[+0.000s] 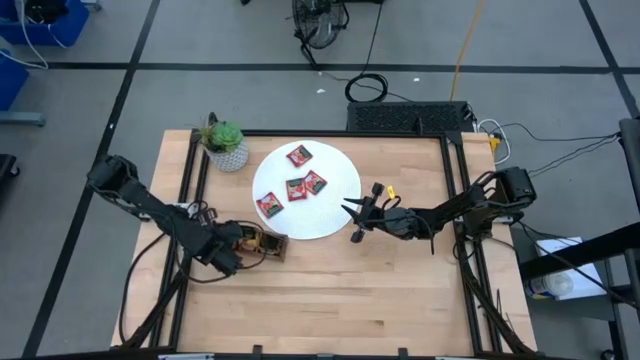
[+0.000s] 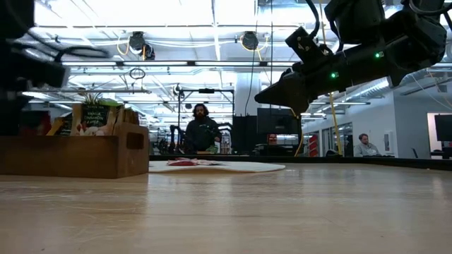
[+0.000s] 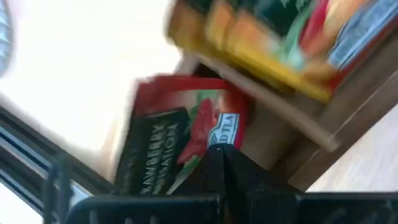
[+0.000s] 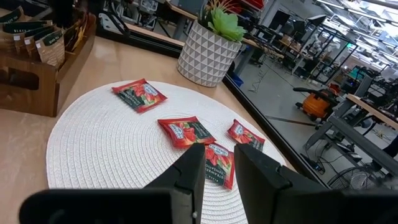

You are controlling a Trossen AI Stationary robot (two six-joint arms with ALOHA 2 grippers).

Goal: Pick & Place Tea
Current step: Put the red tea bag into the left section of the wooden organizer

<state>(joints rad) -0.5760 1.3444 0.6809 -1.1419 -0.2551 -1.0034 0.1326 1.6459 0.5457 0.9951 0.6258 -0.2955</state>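
1. my left pincer point(image 3: 217, 163), over the wooden tray point(image 1: 268, 245), is clenched on a red tea sachet point(image 3: 186, 134).
2. my right pincer point(image 4: 214, 163) hovers slightly parted, empty, above the white disc point(image 1: 335, 215).
3. the overhead and right wrist views show all four sachets point(image 1: 300, 155) on it.

Four red sachets point(image 1: 298, 181) lie on the white disc point(image 1: 340, 215), just beyond the right gripper point(image 1: 353, 222) at its edge. The left gripper point(image 1: 232, 258) sits at the tray point(image 1: 270, 245).
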